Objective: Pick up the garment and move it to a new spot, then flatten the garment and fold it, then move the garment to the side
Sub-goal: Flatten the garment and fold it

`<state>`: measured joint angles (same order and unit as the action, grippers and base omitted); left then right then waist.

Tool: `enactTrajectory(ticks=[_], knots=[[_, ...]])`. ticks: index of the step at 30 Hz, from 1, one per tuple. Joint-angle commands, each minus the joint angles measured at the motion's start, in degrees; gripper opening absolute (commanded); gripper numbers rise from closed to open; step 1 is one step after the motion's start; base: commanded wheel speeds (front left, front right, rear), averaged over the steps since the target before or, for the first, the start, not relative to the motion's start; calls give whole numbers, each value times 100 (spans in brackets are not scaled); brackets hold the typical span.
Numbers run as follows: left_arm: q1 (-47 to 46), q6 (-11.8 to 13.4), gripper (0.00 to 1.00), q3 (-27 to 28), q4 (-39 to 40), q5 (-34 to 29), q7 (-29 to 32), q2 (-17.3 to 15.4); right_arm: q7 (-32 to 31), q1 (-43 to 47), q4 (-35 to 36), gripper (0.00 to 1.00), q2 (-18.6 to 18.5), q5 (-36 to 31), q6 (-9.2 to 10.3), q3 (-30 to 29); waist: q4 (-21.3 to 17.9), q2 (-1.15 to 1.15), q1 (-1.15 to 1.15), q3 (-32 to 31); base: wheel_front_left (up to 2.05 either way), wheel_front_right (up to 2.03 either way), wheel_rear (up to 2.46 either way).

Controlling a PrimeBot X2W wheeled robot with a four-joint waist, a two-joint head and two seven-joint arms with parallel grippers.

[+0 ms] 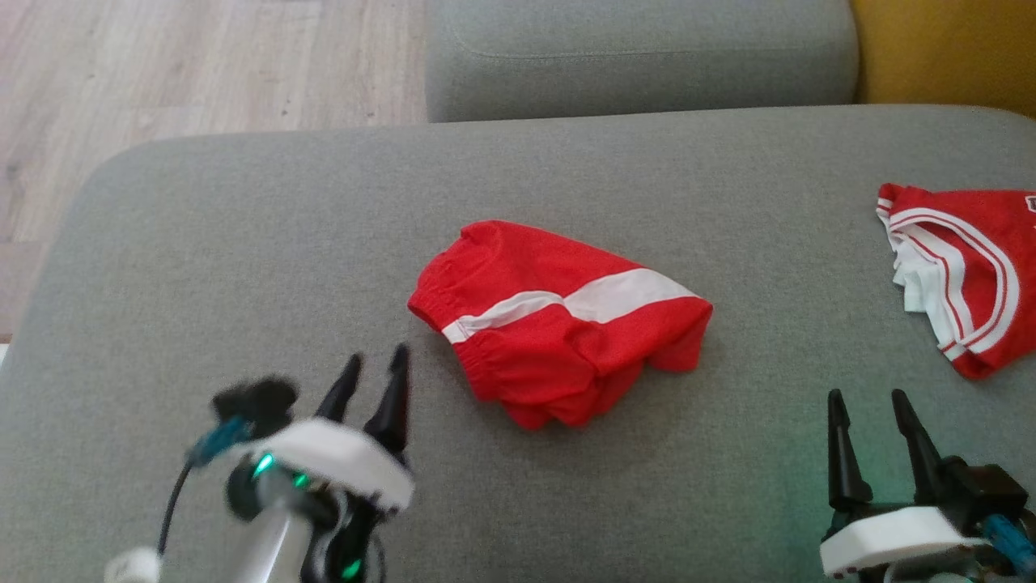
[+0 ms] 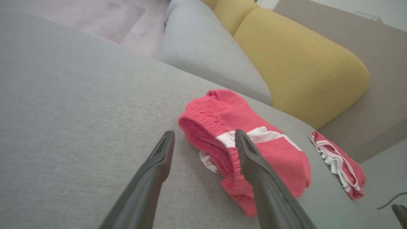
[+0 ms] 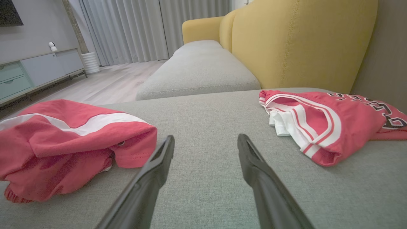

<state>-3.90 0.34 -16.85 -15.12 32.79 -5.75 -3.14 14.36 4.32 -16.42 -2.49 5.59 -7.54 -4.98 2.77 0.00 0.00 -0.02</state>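
Red shorts (image 1: 558, 324) with a white stripe are seen lying loosely bunched near the middle of a grey sofa cushion (image 1: 243, 243), well clear of all its edges. The elastic waistband is turned toward the cushion's left edge and the leg hems toward its right. The left gripper (image 1: 375, 360) is held just beside the waistband, on the side of the cushion's near edge. Its two dark fingers are parted by a modest gap and nothing is caught between them. In the head view no contact with the cloth is seen. In the left wrist view one finger (image 2: 254, 165) is seen crossing in front of the waistband, and whether it touches cannot be told there. The right gripper (image 1: 866, 398) is set toward the cushion's near right corner, well apart from the shorts. Its fingers are spread and empty and are pointed at bare cushion between the two pieces of clothing. A second garment (image 1: 963, 291), red with white bands and dark lettering, is bunched at the cushion's right edge. Beyond the far edge, another grey seat (image 1: 639, 57), a yellow backrest (image 1: 947, 48) and a wooden floor (image 1: 202, 65) are visible.
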Motion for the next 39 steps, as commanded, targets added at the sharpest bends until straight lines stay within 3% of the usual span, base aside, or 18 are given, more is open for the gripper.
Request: enactTrajectory(ticks=[1, 4, 10, 16, 23, 24, 25, 33, 39], knots=[[-547, 177, 100, -87, 73, 337, 287, 23, 63, -175, 184, 100, -39, 44, 5, 183, -55, 0, 0, 56, 0, 0, 0], [-914, 441, 100, -436, -146, 1010, 725, 24, 63, -221, 173, 100, -39, 67, 5, 223, -119, 0, 0, 142, 0, 0, 0], [-1542, 818, 100, -790, -912, 1674, 1083, 25, 63, -305, 143, 100, -39, 47, 5, 261, -249, 0, 0, 275, 0, 0, 0], [-1889, 594, 100, -1043, -1296, 2474, 1034, 25, 63, -363, 127, 100, -39, 5, 5, 233, -328, 0, 0, 354, 0, 0, 0], [-2275, 481, 100, -1302, -1757, 2756, 720, 25, 63, -426, 96, 100, -39, 2, 5, 299, -402, 0, 0, 399, 0, 0, 0], [-2334, 390, 43, -1331, -1796, 2765, 669, 25, 63, -439, 91, 100, -39, 6, 5, 316, -416, 0, 0, 404, 0, 0, 0], [-2389, 277, 0, -1354, -1824, 2796, 636, 25, 63, -455, 82, 100, -39, 12, 5, 338, -438, 0, 0, 412, 0, 0, 0], [-3215, -367, 0, -1506, -2056, 2492, 537, -278, 63, -603, 0, 100, -39, 43, 5, 495, -765, 0, 0, 410, 0, 0, 0], [-4284, -621, 0, -1721, -1950, 1904, 495, -825, 63, -664, -66, 100, -39, 183, 5, 581, -1178, 0, 0, 338, 0, 0, 0]])
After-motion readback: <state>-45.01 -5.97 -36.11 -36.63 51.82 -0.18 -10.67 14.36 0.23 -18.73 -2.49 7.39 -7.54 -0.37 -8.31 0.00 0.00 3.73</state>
